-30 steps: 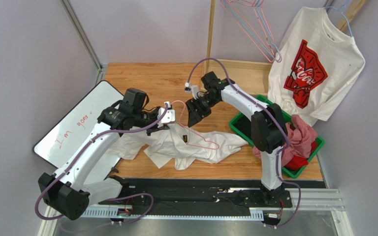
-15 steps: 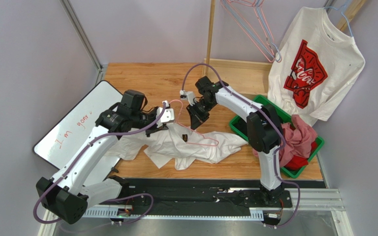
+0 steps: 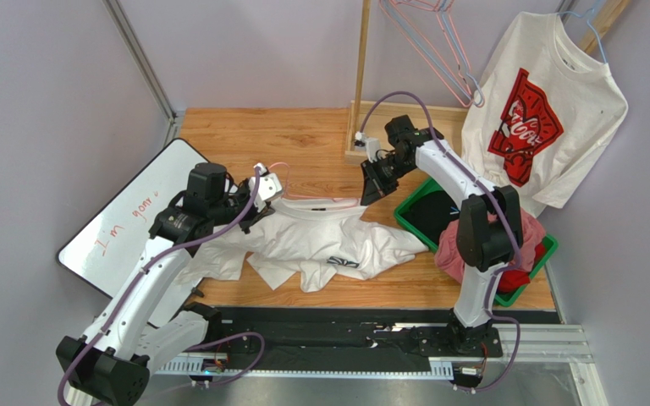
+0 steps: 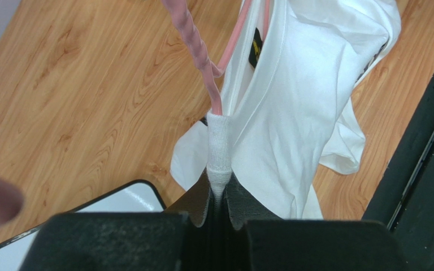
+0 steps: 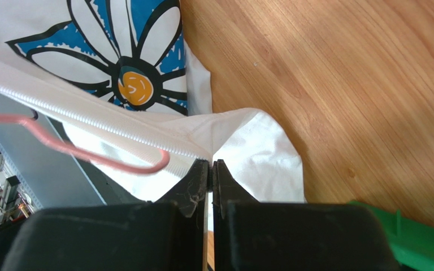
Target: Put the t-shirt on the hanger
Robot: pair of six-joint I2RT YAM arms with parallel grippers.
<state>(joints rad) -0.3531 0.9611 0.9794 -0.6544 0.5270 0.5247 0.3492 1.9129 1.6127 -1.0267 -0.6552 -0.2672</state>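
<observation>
White cloth first: see the t-shirt (image 3: 320,245) spread on the wooden surface (image 3: 235,135), with its collar edge pulled taut between the two arms and the hanger (image 4: 194,48) partly inside the neck. Left gripper (image 4: 218,192): jaws closed on the shirt's white collar together with the pink hanger. Right gripper (image 5: 211,169): jaws closed on a thin pinch of shirt beside the ribbed collar. Risks, as judged: could lose that pinch under tension; could drag the hanger end back out of the neck or snag it in the rib; could twist the hanger in the left grip. Nearby: green bin (image 5: 422,240) close by the right wrist, liable to catch a low sweep; wooden post (image 3: 360,68) just behind; whiteboard (image 3: 125,224) left; spare hangers (image 3: 438,51) and red-printed shirt (image 3: 548,110) well behind.
</observation>
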